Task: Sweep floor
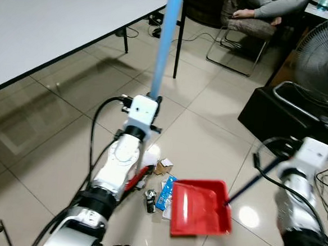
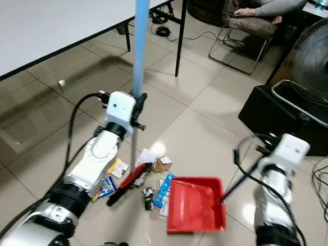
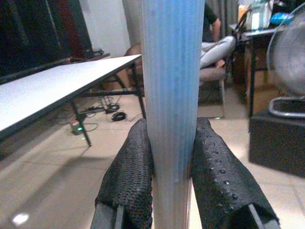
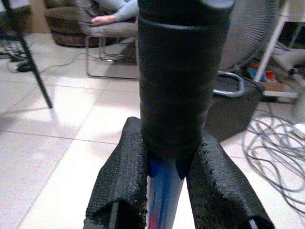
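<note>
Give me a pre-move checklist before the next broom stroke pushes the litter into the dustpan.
1. Left tool clamped on the blue broom handle: ok.
2. Right tool clamped on the dustpan handle: ok.
3. Red dustpan down at the floor, open side toward the litter: ok.
4. Litter lying between the broom head and the dustpan: ok, though a wrapper sits on the broom's far side.
5. Dustpan lip flush on the tile: cannot tell.
6. Seated person and fan away from the sweeping path: ok.
</note>
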You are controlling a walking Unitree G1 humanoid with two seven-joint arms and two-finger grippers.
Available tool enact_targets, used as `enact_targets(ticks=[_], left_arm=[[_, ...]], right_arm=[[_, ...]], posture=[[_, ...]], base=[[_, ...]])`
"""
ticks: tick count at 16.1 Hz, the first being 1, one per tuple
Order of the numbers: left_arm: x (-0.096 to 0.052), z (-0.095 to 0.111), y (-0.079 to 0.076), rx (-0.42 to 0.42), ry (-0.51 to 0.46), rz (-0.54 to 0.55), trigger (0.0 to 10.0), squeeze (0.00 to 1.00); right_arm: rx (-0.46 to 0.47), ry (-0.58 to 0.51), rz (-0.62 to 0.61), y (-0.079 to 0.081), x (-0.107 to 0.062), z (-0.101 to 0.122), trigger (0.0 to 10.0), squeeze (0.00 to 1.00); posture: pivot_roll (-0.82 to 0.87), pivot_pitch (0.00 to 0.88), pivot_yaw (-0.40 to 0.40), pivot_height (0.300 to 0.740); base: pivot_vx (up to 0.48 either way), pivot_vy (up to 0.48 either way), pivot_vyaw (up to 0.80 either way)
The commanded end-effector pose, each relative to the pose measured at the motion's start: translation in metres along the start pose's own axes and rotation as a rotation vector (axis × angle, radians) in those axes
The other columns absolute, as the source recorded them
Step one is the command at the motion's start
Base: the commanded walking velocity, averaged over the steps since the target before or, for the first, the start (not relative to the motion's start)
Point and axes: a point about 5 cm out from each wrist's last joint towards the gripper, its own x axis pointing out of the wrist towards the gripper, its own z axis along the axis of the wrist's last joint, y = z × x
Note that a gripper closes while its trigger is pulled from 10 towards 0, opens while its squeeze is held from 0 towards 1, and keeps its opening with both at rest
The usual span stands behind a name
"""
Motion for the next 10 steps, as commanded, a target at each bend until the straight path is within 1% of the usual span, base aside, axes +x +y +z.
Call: enact_targets(ticks=[1, 2, 5, 8, 10], left_arm=[[-0.001, 0.002, 0.007, 0.04, -0.014, -0.011, 10.0, 0.0], [-0.003, -0.002, 0.015, 0.064, 0.0, -0.01, 10.0, 0.0], [-0.006, -0.009, 0.035, 0.12, 0.037, -0.007, 10.0, 0.0], [-0.008, -0.01, 0.043, 0.15, 0.042, -0.028, 10.0, 0.0], [-0.012, -0.011, 0.045, 0.163, 0.052, -0.044, 10.0, 0.0]], right_arm=[[-0.013, -0.067, -0.038, -0.016, 0.002, 0.014, 10.0, 0.0], [-0.028, -0.069, -0.046, -0.023, 0.001, 0.014, 10.0, 0.0], [-0.062, -0.077, -0.061, -0.036, -0.003, 0.014, 10.0, 0.0], [-0.094, -0.084, -0.085, -0.051, -0.008, 0.015, 10.0, 0.0], [-0.117, -0.081, -0.096, -0.06, -0.011, 0.014, 10.0, 0.0]], posture=[[-0.02, 0.166, 0.028, 0.74], [-0.03, 0.173, 0.037, 0.74], [-0.04, 0.191, 0.063, 0.74], [-0.05, 0.22, 0.092, 0.74], [-0.05, 0.242, 0.107, 0.74]], base=[[0.0, 0.0, 0.0], [0.0, 0.0, 0.0], [0.0, 0.0, 0.0], [0.0, 0.0, 0.0], [0.0, 0.0, 0.0]])
